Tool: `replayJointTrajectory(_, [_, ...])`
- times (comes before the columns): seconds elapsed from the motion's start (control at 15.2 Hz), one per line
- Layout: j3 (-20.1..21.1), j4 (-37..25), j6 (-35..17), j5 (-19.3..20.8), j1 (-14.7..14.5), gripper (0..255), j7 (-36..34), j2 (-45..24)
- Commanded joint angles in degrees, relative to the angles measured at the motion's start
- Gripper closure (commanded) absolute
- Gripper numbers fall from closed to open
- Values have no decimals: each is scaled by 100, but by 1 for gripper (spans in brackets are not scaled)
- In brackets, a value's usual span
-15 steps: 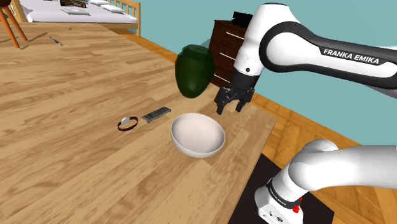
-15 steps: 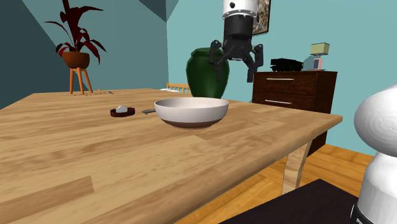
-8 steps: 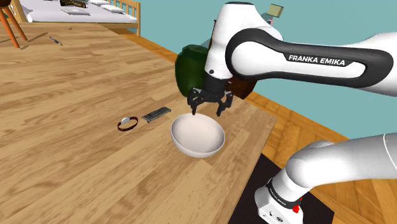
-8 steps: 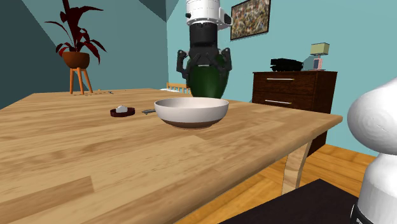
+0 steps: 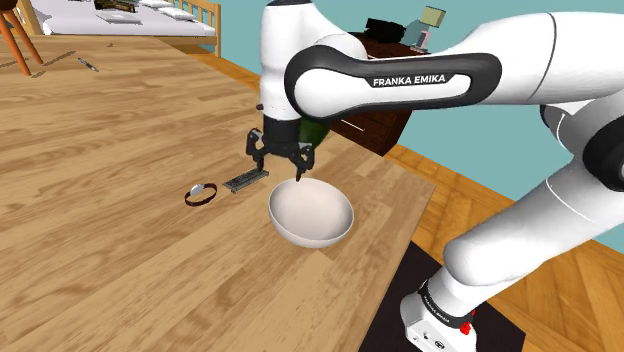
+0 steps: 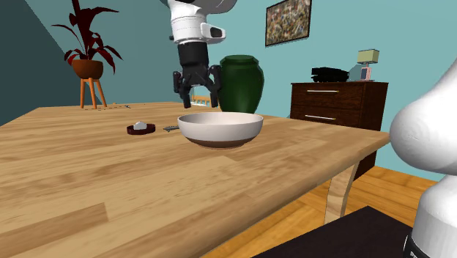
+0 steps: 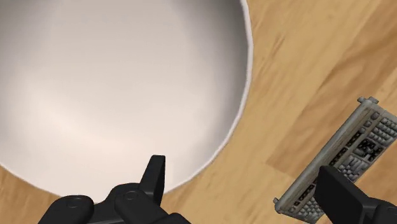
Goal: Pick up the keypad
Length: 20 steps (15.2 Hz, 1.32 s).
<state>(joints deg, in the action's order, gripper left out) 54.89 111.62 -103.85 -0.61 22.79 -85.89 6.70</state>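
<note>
Above the table (image 5: pixel 100 250), at the bare white bowl's (image 5: pixel 320 218) eleven o'clock in the shoulder view, the gripper (image 5: pixel 280 170) hangs wide open, gripping nothing; the keypad (image 5: pixel 246 179) lies at ten o'clock.

White bowl (image 5: pixel 311 212) on wooden table (image 5: pixel 100 150), green vase (image 6: pixel 242 82) behind, perhaps a bracelet (image 5: pixel 201 194)

1. The white arm reaches from its stand (image 5: pixel 438 318) toward the picture's left, and its black gripper (image 5: pixel 278 166) hangs over the wooden table (image 5: pixel 110 140) with fingers spread, clasping nothing.
2. The gripper sits between the grey keypad (image 5: pixel 246 179) and the far rim of the white bowl (image 5: pixel 311 212).
3. The keypad lies flat, just beside a small dark red ring (image 5: pixel 201 194) on its left.
</note>
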Motion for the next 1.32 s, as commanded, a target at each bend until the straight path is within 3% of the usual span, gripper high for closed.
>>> replayJointTrajectory(0.0, [411,-552,127,879,98,0,-1218,-964])
replayJointTrajectory(0.13, [388,-1185,441,1721,-274,0,-2250,-1915])
replayJointTrajectory(0.33, [-108,-2223,972,2506,-1117,0,-3314,-2964])
replayJointTrajectory(0.99, [-221,-1778,464,2614,-1123,0,-3452,-3077])
replayJointTrajectory(1.06, [-219,-1768,458,2611,-1119,255,-3453,-3073])
replayJointTrajectory(1.25, [-214,-1749,449,2603,-1111,255,-3454,-3061])
